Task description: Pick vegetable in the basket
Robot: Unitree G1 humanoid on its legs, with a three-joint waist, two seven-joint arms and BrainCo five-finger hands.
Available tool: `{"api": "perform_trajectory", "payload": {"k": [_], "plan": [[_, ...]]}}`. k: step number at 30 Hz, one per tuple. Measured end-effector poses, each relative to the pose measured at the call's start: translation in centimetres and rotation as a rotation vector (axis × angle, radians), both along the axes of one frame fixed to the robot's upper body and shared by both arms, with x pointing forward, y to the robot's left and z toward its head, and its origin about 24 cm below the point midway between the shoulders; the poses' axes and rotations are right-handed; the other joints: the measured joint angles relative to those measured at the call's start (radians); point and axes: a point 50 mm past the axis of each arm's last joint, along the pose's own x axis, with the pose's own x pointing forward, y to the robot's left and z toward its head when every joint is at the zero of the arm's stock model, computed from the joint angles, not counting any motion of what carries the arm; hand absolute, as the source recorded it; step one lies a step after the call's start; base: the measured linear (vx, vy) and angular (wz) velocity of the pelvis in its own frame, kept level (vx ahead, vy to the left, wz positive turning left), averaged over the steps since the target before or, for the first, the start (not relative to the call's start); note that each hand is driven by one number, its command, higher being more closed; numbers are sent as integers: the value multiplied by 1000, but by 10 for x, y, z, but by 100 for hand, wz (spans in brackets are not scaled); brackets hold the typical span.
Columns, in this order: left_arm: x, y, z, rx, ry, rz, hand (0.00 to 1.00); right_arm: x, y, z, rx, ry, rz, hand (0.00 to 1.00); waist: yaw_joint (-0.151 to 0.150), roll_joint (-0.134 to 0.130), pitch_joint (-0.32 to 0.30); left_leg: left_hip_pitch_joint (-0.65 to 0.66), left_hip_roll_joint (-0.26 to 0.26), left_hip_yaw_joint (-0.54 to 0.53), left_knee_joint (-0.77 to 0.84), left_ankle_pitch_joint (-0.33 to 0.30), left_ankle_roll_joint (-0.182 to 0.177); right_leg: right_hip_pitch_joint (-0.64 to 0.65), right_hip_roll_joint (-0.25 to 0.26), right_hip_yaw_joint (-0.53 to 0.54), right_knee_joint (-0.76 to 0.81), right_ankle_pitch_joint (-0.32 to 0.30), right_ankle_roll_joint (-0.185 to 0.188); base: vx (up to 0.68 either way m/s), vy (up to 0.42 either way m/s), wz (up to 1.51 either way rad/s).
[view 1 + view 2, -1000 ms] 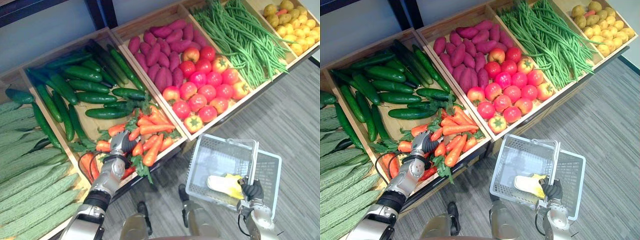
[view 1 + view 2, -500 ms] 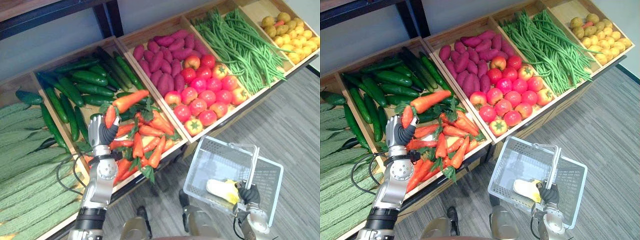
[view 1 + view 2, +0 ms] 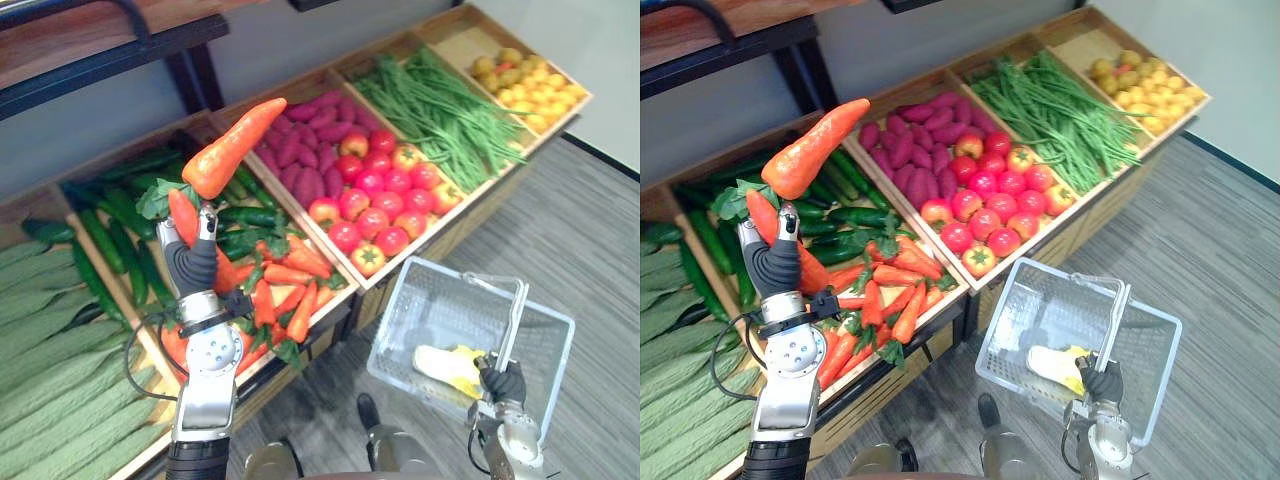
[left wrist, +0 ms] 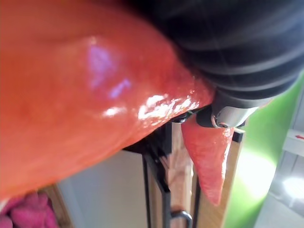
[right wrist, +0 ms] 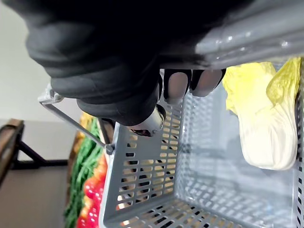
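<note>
The carrot (image 3: 232, 150) is lifted way higher than half a second ago, gripped tight in the left hand (image 3: 192, 268) above the wooden crates (image 3: 465, 215). The basket (image 3: 420, 310) is held by its handle in the clenched right hand (image 3: 503, 383), with a cabbage (image 3: 445, 365) inside, over the grey floor (image 3: 590, 230).

The left eye view and right eye view look steeply down from the head, set slightly apart sideways. They share almost the whole scene: the slanted produce crates (image 3: 455, 225) ahead and the grey basket (image 3: 440, 310) over the floor (image 3: 590, 260) at lower right. The left wrist view sits hard against the carrot (image 4: 71, 95) in the left robot hand (image 3: 192, 268), facing a dark shelf frame (image 4: 159, 180), while the right wrist view looks from very close past the right robot hand (image 5: 109, 71) into that same basket.
</note>
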Motion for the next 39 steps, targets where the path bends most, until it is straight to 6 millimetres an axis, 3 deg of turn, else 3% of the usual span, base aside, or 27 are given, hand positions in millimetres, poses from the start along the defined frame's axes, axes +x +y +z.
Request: {"api": "perform_trajectory", "payload": {"k": [2,3,4,5,6,8,9,10,11,12,13,14,15,17,18,19,21,22,26,28,32,39], "plan": [[1,0,-2,-2,11,-5,100,8,5,4,-6,-20,24,100,-6,-4,-4,31,15,78,-1,-6,-11,-24,-68,-235,22,-7,-42,43,-32,-113],[0,2,-5,-8,21,5,100,13,7,2,-9,-12,42,100,-12,4,-12,54,19,118,-5,-5,-17,-18,-101,-396,22,-7,-114,77,-10,-105],[0,5,-5,-13,22,16,100,16,9,1,-12,-9,53,100,-16,9,-17,66,23,139,-18,-2,-21,-14,-114,-471,22,-10,-146,131,-38,-131],[-1,8,-5,-27,19,32,100,22,13,1,-19,-6,79,100,-19,19,-23,104,23,177,-61,12,-41,-3,-142,-609,32,-13,-156,204,-130,-154],[0,9,-6,-35,18,38,100,27,16,-1,-18,-1,93,100,-21,20,-24,147,19,227,-93,15,-48,-3,-159,-677,60,7,-146,208,-165,-155],[1,8,-9,-34,28,29,100,26,16,-3,-30,13,98,100,-22,25,-25,181,22,242,-104,15,-49,-5,-138,-649,73,34,-131,180,-161,-117],[4,4,-16,-55,57,15,100,25,14,-5,-41,29,106,100,-29,46,-37,206,52,243,-81,16,-49,-4,-97,-607,81,10,-131,184,-149,-105],[6,3,-17,-66,62,5,100,25,15,-5,-44,30,113,100,-37,51,-40,205,74,238,-43,16,-49,0,-80,-593,82,0,-129,230,-166,-112],[10,-1,-19,-63,74,-16,100,26,16,-4,-48,33,126,100,-52,59,-40,194,130,212,70,30,-54,20,-46,-572,74,-5,-137,173,-97,-72],[12,-2,-21,-66,84,-31,100,26,17,-5,-49,33,133,100,-53,60,-40,184,162,194,142,49,-36,35,-28,-555,66,-5,-138,235,-120,-97],[16,-5,-27,-74,112,-58,100,27,18,-4,-50,33,142,100,-52,59,-40,153,215,153,297,120,31,70,2,-515,44,-8,-143,248,-91,-103],[19,-8,-34,-86,143,-77,100,28,20,-2,-55,25,155,100,-51,60,-40,94,227,57,418,137,48,103,15,-477,16,-13,-153,246,-63,-101],[20,-10,-35,-93,152,-90,100,29,20,0,-57,15,155,100,-50,61,-40,52,207,-5,450,108,37,112,18,-454,7,-13,-154,236,16,-93],[19,-11,-40,-108,172,-107,100,34,22,11,-79,-31,182,100,-40,57,-38,-63,80,-210,409,16,27,151,19,-374,-25,-7,-155,235,80,-100],[19,-10,-42,-111,181,-107,100,35,23,14,-81,-41,190,100,-36,57,-38,-77,45,-252,372,4,28,162,19,-354,-30,-6,-153,257,128,-111],[19,-10,-46,-114,197,-105,100,38,26,18,-89,-58,208,100,-28,56,-37,-101,-28,-330,279,-8,22,179,19,-307,-40,0,-145,188,121,-105],[19,-11,-48,-114,208,-108,100,44,29,22,-106,-74,237,100,-18,60,-39,-113,-107,-442,98,19,-4,194,28,-246,-56,16,-118,137,150,-118],[19,-13,-48,-113,205,-116,100,46,30,25,-119,-83,258,100,-18,76,-45,-118,-115,-469,-11,96,7,198,52,-207,-67,21,-99,98,181,-99],[24,-23,-57,-73,259,-178,100,46,48,30,-85,-116,330,100,-32,35,-55,-63,-145,-402,-111,108,35,207,22,-122,-124,51,-57,114,165,-52],[26,-32,-61,-58,279,-228,100,47,59,33,-71,-136,396,100,-47,34,-56,-29,-174,-380,-186,134,51,206,2,-103,-125,46,-44,95,155,-15],[32,-45,-71,-10,338,-288,100,49,70,36,-52,-155,463,100,-45,26,-61,0,-190,-356,-240,147,56,206,-11,-75,-158,55,-32,87,76,-14],[32,-51,-99,25,475,-330,100,48,81,34,-41,-141,517,100,-49,25,-62,25,-196,-354,-285,158,59,205,-10,-60,-158,55,-32,50,28,-3]]}}
